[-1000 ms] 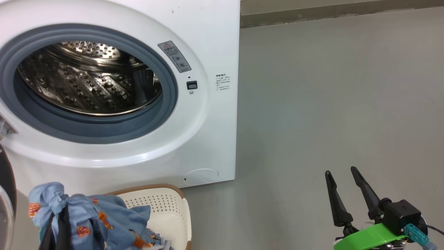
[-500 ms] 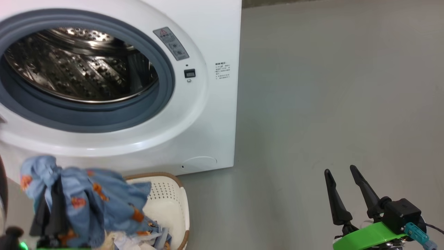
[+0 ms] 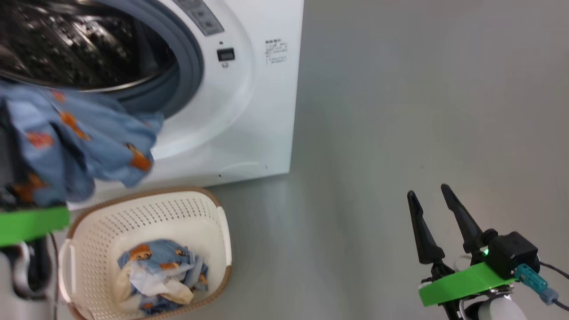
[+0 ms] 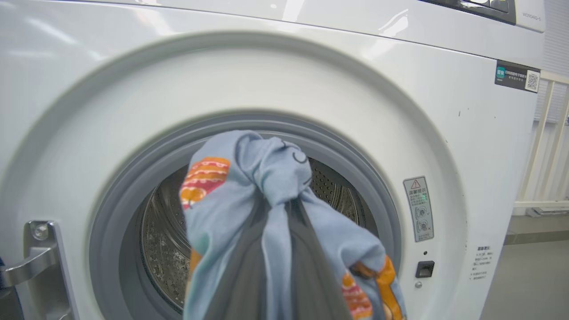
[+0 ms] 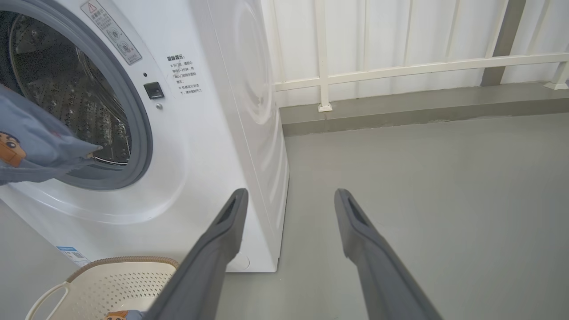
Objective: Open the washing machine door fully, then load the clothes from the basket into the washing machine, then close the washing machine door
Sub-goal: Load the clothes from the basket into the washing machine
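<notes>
**laundrybot_fan:** Which step is this? The washing machine [image 3: 266,111] has its mouth wide open and the steel drum [image 3: 66,49] is showing, so I'd guess the door part is done.

**spin_cycle:** Yep, looks like the loading bit to me. The basket [image 3: 142,215] sits on the floor right in front of the washing machine, below its lower front. A light blue garment [image 3: 80,138] with orange figures hangs in front of the machine's opening, right at the grey gasket [image 3: 189,75] but not inside yet. The rest of the clothes [image 3: 155,275] are bunched in the bottom of the basket.

**laundrybot_fan:** Grippers?

**spin_cycle:** The left gripper [image 4: 276,213] is clamped on that garment, with cloth draped over its fingers. The right gripper [image 3: 429,198] is spread wide and holding nothing, well clear of the washing machine, out past its side panel. Next move imo: push the left one past the gasket into the drum, then let go deep enough that no cloth hangs over the lip.
</notes>
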`<state>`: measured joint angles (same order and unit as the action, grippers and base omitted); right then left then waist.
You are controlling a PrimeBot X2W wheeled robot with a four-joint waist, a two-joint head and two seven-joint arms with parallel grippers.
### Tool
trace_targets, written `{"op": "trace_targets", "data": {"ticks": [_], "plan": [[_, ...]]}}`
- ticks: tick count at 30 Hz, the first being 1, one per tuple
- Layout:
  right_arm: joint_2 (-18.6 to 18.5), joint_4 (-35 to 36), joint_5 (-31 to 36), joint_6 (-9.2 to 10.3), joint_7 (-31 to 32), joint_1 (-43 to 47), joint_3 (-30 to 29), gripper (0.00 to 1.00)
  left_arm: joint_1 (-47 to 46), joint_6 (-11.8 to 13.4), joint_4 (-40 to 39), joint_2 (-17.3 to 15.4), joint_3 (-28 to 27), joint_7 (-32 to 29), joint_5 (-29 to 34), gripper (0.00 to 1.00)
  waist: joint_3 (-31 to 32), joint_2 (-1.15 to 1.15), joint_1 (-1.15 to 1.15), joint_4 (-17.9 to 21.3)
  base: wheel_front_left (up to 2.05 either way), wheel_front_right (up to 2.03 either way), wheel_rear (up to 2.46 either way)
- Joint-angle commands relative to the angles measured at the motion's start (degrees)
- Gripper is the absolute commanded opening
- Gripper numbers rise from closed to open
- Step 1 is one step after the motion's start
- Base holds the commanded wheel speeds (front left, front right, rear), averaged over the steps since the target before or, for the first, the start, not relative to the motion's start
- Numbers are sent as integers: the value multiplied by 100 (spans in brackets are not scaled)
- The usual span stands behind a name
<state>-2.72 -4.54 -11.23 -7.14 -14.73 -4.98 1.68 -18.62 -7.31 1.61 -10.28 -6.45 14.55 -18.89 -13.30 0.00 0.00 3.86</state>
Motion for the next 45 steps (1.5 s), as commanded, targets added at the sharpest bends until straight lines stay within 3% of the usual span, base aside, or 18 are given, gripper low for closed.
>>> {"op": "trace_targets", "data": {"ticks": [1, 11, 20, 30, 36, 45], "plan": [[-16, 190, -71, -35, -27, -194, 187, 100, -498, -18, -76, -308, -287, 45, -36, 0, -539, 0, 0, 115, 0, 0, 0], [-16, 408, -133, -35, -27, -488, 309, 100, -1837, -18, 334, -579, -723, 45, -147, 0, -1748, 0, 0, 298, 0, 0, 0], [-16, 561, -159, -35, -27, -706, 288, 100, -2378, -18, 764, -832, -479, 45, -351, 0, -2465, 0, 0, 335, 0, 0, 0], [-16, 485, -215, -35, -27, -879, 428, 100, -3660, -18, 1804, -1407, 343, 45, -692, 0, -2906, 0, 0, 297, 0, 0, 0], [-16, 424, -255, -35, -27, -906, 499, 100, -4535, -18, 2627, -1815, 1212, 45, -1039, 0, -3078, 0, 0, 316, 0, 0, 0], [-16, 309, -355, -35, -27, -920, 724, 100, -5644, -18, 3494, -2177, 2298, -254, -1646, 0, -3236, 0, 0, 443, 0, 0, 0]]}}
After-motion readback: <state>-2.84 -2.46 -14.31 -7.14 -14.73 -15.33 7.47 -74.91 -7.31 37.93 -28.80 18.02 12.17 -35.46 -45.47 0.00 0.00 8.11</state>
